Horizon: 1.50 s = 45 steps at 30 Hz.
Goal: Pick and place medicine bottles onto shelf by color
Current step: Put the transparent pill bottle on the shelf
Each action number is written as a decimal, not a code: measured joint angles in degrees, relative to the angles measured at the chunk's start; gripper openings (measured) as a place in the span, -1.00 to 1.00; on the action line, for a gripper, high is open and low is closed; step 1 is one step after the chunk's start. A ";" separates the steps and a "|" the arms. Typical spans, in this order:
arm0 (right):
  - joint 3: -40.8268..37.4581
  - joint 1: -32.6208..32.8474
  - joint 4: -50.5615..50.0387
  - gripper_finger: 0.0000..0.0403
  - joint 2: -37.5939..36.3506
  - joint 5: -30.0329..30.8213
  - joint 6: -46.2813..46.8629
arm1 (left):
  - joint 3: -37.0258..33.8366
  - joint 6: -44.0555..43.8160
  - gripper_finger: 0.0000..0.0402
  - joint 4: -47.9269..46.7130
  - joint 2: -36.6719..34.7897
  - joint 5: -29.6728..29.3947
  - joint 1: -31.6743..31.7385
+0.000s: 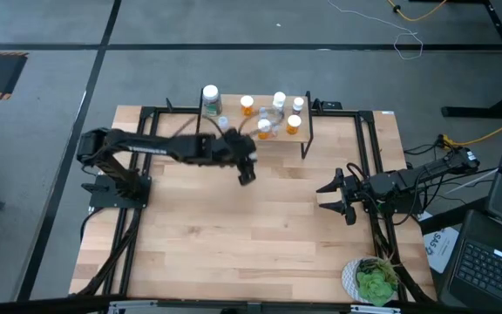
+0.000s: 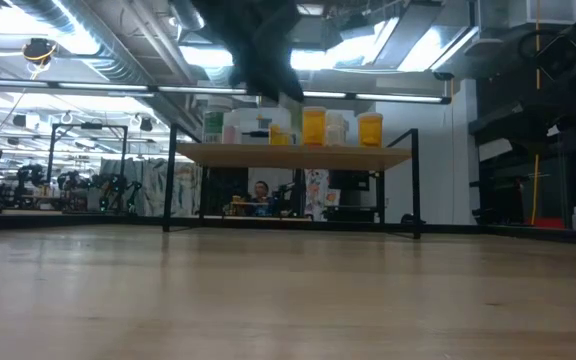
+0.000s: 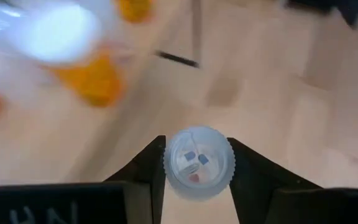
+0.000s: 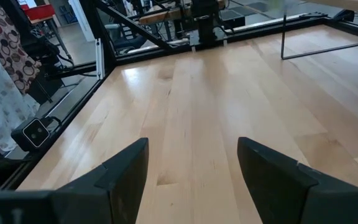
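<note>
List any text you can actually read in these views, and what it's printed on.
"HN": partial pale letters on the dark body of the left gripper, cut off by the frame edge in the left wrist view.
Large white-capped bottle: label too small to read.
Orange bottles on the shelf: no readable print.
Clear bottle in the left gripper: coloured specks only, no letters.

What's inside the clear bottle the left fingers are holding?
The clear bottle sits between the left gripper's fingers. Through its top, a few small blue and reddish pieces show. Anything deeper inside is covered by the fingers.
</note>
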 joint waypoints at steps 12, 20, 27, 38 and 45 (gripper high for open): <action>0.01 0.00 0.04 0.23 0.02 0.00 -0.02 | 7.15 4.72 -0.39 -8.00 -0.84 4.47 15.43; 0.00 0.00 0.05 0.23 0.02 0.00 0.00 | 7.13 10.26 -0.39 -7.36 0.73 8.58 18.64; 0.02 0.00 0.07 0.23 0.02 0.00 0.16 | 7.15 12.45 -0.39 -4.50 2.37 8.16 18.64; 0.01 0.00 0.07 0.23 0.02 0.00 0.17 | 7.08 12.34 -0.22 -5.08 3.07 8.26 19.27; 0.01 0.00 0.09 0.23 0.02 0.01 1.76 | 7.15 13.12 -0.14 -4.34 3.03 8.70 19.49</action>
